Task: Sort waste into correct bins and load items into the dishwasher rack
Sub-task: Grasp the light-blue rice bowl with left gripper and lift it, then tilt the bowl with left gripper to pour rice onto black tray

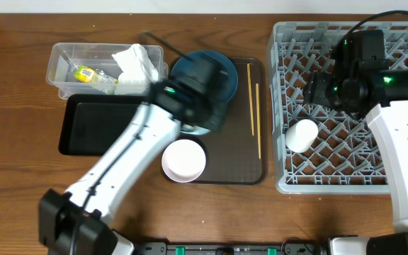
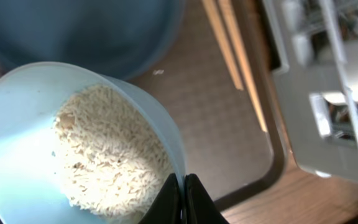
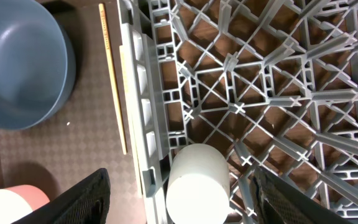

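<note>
My left gripper [image 2: 184, 186] is shut on the rim of the light blue bowl [image 2: 17, 162], which holds white rice [image 2: 110, 149], over the brown serving tray beside the dark blue dish [image 1: 222, 71]. My right gripper [image 3: 182, 186] is open wide over the grey rack [image 1: 402, 42], its fingers well above the white cup [image 1: 302, 134] lying on its side in the rack; they do not touch it. Two chopsticks [image 1: 253, 106] lie on the serving tray. The white bowl [image 1: 184, 160] stands at its front.
The clear tub [image 1: 62, 67] at the back left holds the crumpled tissue [image 1: 137, 64] and the yellow-green wrapper [image 1: 85, 73]. The black tray [image 1: 94, 124] lies in front of it. The brown serving tray [image 1: 239, 156] sits between these and the rack.
</note>
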